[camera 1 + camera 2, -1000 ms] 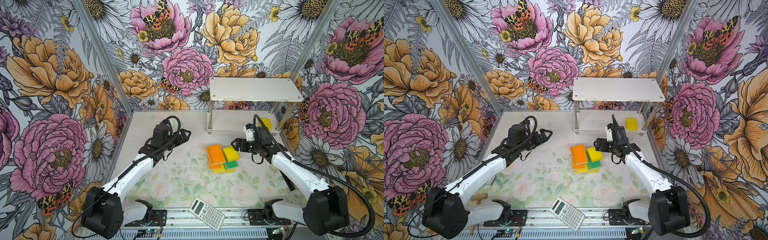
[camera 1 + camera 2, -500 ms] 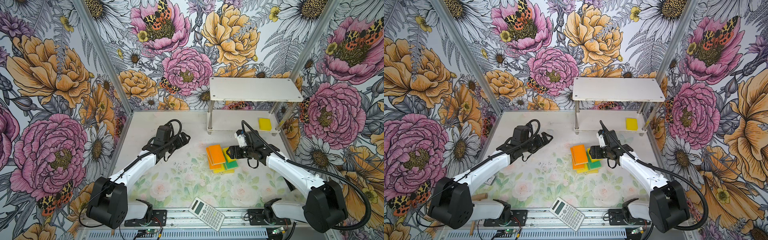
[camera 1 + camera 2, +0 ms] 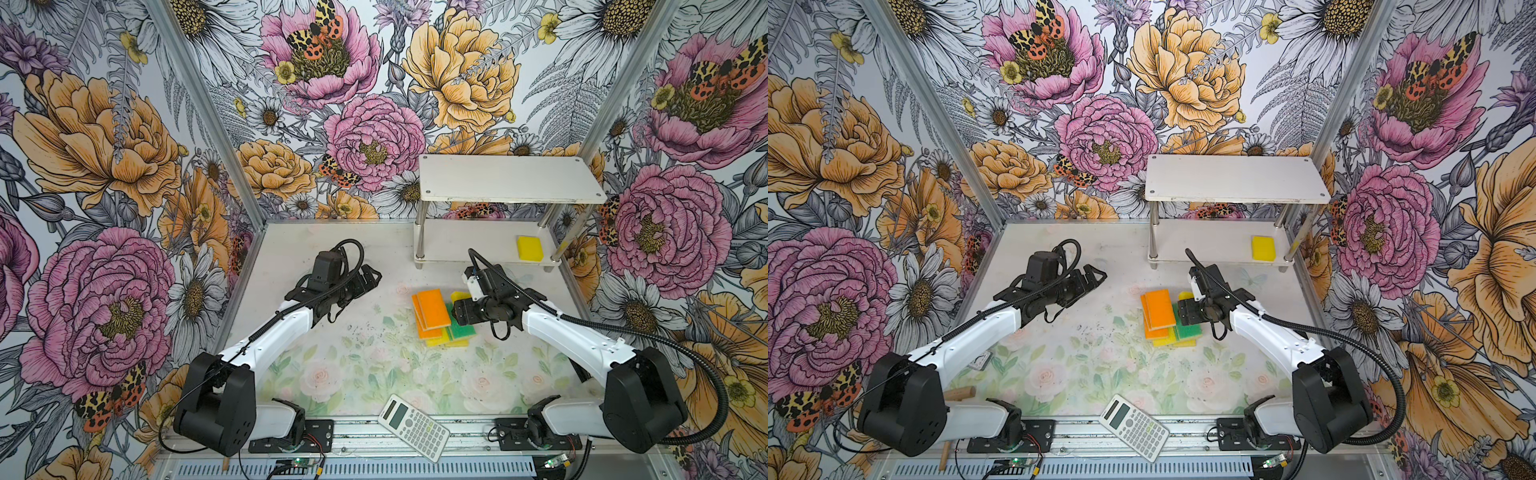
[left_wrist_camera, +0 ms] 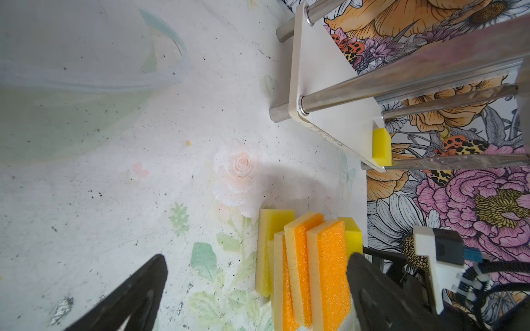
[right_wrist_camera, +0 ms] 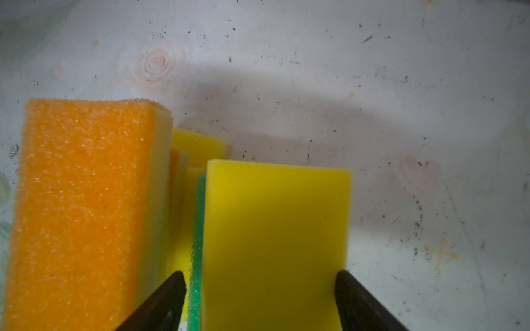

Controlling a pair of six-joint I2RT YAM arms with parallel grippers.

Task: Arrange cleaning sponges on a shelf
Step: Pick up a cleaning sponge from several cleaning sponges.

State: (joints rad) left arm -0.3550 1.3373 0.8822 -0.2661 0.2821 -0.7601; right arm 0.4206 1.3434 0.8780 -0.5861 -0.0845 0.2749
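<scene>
A pile of cleaning sponges (image 3: 434,307) lies mid-table in both top views: orange ones on top, a green-topped one (image 3: 461,330) and yellow ones beneath. My right gripper (image 3: 455,311) stands open at the pile's right side. In the right wrist view its fingers straddle a yellow sponge (image 5: 275,229) that lies on the green one, without squeezing it. Another yellow sponge (image 3: 530,248) rests on the lower board of the shelf (image 3: 509,178). Left of the pile, my left gripper (image 3: 372,278) hovers open and empty.
A white calculator (image 3: 413,427) lies at the table's front edge. The shelf stands in the back right corner against the flowered walls. A small wooden-handled tool (image 3: 957,392) lies beside the left arm's base.
My right gripper has come down from just beside the sponge pile and now straddles the yellow sponge. The left arm shifted only slightly.
</scene>
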